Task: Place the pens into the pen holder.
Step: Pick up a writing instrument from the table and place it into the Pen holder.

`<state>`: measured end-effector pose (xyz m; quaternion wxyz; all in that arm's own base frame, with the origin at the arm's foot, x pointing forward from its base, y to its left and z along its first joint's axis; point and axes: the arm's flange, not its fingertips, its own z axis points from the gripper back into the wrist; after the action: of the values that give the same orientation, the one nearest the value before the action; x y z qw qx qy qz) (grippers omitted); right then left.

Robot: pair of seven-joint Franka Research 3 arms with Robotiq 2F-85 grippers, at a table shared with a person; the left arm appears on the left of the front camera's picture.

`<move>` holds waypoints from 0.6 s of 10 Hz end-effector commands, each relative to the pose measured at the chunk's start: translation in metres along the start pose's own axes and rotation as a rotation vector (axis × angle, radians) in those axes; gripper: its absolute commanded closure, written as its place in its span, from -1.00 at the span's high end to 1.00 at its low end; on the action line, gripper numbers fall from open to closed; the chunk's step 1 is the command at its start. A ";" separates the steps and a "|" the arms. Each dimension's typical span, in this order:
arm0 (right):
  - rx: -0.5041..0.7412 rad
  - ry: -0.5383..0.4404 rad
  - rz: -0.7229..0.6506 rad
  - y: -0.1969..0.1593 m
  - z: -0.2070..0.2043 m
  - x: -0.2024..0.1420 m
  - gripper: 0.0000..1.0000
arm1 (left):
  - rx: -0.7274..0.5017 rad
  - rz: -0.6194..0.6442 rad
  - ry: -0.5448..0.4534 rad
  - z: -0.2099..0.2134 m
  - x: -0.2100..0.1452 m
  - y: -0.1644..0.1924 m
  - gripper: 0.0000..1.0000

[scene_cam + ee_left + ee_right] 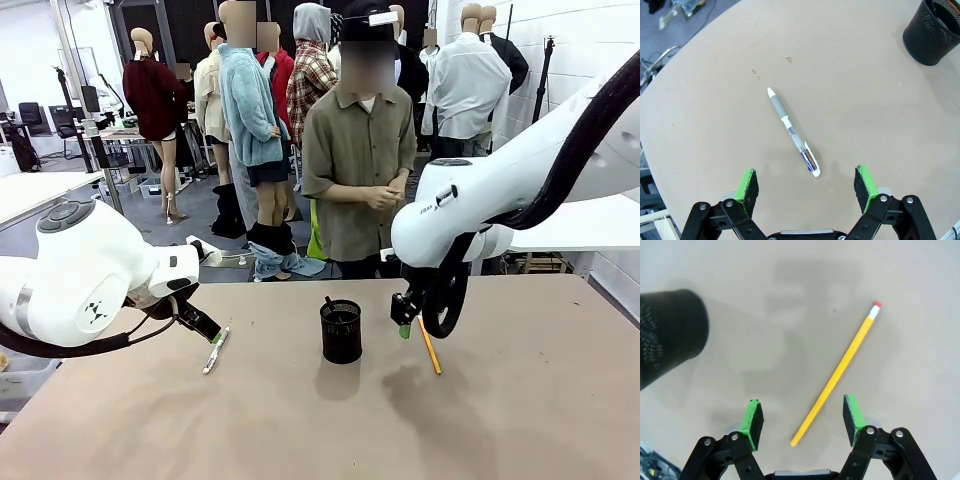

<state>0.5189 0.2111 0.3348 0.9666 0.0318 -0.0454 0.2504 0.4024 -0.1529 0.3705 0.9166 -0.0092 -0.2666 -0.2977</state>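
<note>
Left gripper (805, 186) released, green pads (746, 186) spread wide and clear of everything, close over the table (880, 100). Just ahead of the pads, flat on the table, a white pen (790, 131): clip end nearest the gripper and closer to the right-hand pad in the wrist view, grey grip and white tip angled away. Beyond it, in the top right corner of that view, the black mesh holder (932, 32), well apart from the pen. From the front, same gripper at the left of the table, pen just beside its fingertips, holder upright near the middle. Right gripper (802, 420) also released, pads apart, touching nothing. Between them, on the table, the near end of a yellow pencil (845, 357), slanting away to a pink eraser (877, 304) at the far end, with a gap to either pad. To the left in that wrist view, the holder again, near the pencil but not touching it. From the front, right gripper pointing down just right of the holder, pencil flat beneath it, running toward the camera side. Behind the table, a person (358, 150) standing, hands (385, 197) clasped at the waist.
</note>
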 end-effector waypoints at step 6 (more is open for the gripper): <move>0.002 0.056 -0.057 -0.013 -0.016 0.007 0.60 | 0.000 0.005 -0.002 0.001 -0.001 0.002 1.00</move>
<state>0.5224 0.2041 0.3237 0.9734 0.0181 -0.0355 0.2258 0.4024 -0.1528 0.3705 0.9166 -0.0092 -0.2666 -0.2977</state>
